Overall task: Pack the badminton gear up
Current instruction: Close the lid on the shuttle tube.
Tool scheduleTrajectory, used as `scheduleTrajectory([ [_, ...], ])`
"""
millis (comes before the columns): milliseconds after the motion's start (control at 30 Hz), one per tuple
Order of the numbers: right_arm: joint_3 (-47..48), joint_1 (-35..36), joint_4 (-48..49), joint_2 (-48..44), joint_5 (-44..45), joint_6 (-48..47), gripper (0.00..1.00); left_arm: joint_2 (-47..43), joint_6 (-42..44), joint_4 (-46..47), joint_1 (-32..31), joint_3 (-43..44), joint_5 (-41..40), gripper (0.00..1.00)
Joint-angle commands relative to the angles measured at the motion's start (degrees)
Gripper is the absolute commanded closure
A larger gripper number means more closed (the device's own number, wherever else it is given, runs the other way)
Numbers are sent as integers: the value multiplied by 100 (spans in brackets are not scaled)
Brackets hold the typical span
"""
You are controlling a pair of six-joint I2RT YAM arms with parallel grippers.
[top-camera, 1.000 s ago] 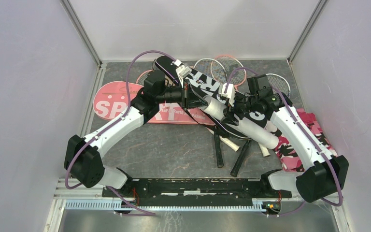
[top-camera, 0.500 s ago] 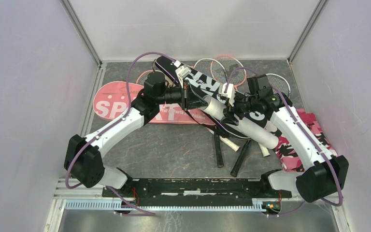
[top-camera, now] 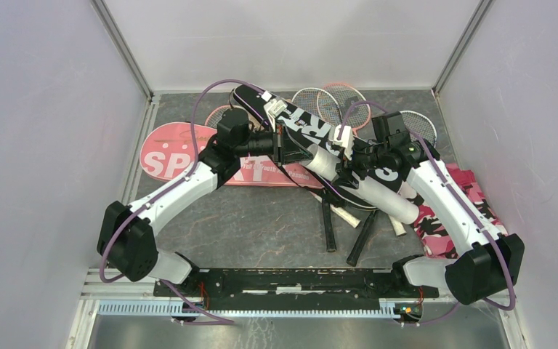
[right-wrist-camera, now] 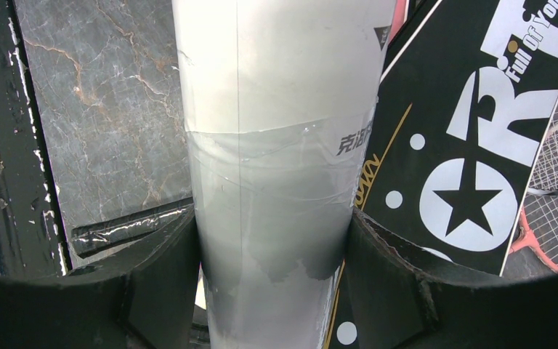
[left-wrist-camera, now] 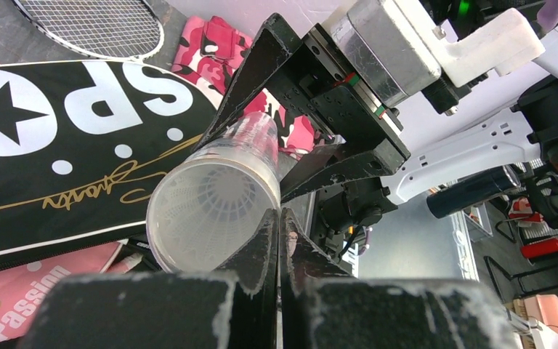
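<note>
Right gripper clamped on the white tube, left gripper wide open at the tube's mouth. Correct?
Not quite. The left gripper is shut, not wide open: the left wrist view shows its fingers pressed together right at the mouth of the white tube. The right gripper is clamped on the tube, as you said.
</note>
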Motion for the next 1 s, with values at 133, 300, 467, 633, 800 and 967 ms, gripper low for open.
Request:
scheduleTrajectory([
  [133, 59, 4, 306, -110, -324, -12, 99, 126, -440, 469, 0, -9, 196, 98],
  [300, 60, 10, 316, -127, -351, 5, 100, 158, -536, 572, 5, -56, 239, 98],
  [467, 78, 16, 329, -162, -363, 31, 100, 158, -710, 800, 5, -206, 279, 98],
  [633, 115, 9, 318, -162, -377, 41, 100, 204, -929, 1119, 5, -385, 317, 96],
  [800, 125, 9, 302, -187, -355, 32, 100, 205, -909, 1139, 5, -463, 338, 84],
  [967, 135, -5, 302, -199, -319, 23, 100, 159, -871, 1137, 5, -533, 342, 77],
])
